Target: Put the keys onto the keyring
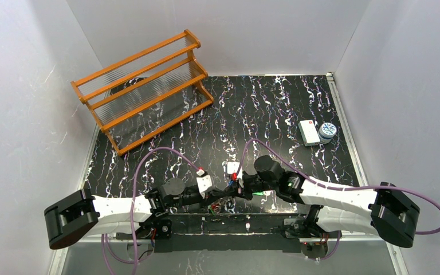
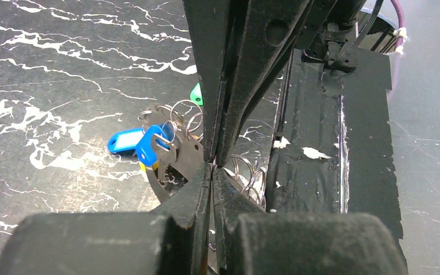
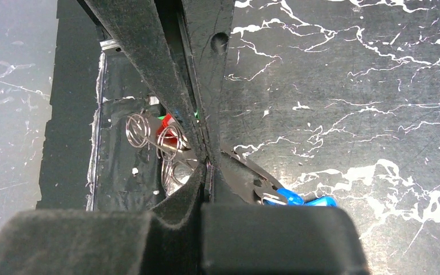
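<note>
plain white walls enclose 3 sides of a black table veined with white; an orange wooden rack stands at its far-left corner.

Place: robotics lab test cell
Walls: plain white panels on three sides
Surface: black marbled desk
Wiring: exposed purple cable

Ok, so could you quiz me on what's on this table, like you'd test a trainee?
1. True or false: the orange wooden slatted rack stands at the back left of the black marbled table.
2. In the left wrist view, the two plastic key tags lying beside the left tool are: A blue, B pink, C white.
3. Are the fingers of the right tool spread apart or closed together?
Key: 1 true; 2 A; 3 closed together.
</note>
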You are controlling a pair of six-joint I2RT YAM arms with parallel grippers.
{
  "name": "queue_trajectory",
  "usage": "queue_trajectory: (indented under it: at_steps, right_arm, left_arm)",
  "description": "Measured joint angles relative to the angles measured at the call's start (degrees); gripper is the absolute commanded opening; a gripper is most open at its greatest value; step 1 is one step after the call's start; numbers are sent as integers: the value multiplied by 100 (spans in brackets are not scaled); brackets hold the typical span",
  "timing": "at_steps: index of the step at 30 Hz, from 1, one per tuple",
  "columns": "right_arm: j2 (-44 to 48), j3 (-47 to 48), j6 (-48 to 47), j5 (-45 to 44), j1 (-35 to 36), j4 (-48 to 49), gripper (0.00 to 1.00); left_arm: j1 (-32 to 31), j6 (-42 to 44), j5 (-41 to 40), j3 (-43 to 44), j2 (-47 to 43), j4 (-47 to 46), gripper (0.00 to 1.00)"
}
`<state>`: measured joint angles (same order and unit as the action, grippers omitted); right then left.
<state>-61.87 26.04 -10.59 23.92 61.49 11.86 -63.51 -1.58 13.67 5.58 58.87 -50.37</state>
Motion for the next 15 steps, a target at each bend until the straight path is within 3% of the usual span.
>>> queue_trajectory:
  at_steps: [3, 5, 15]
  right_arm:
    - [2, 26, 98, -116, 2, -17, 58]
    - [48, 63, 186, -308, 2, 0, 77]
    - [1403, -68, 286, -1362, 2, 621, 90]
  left_arm:
    - [0, 4, -74, 0, -22, -9, 0]
    - [-2, 7, -107, -9, -85, -15, 0]
    - [-11, 22, -323, -352, -837, -11, 0]
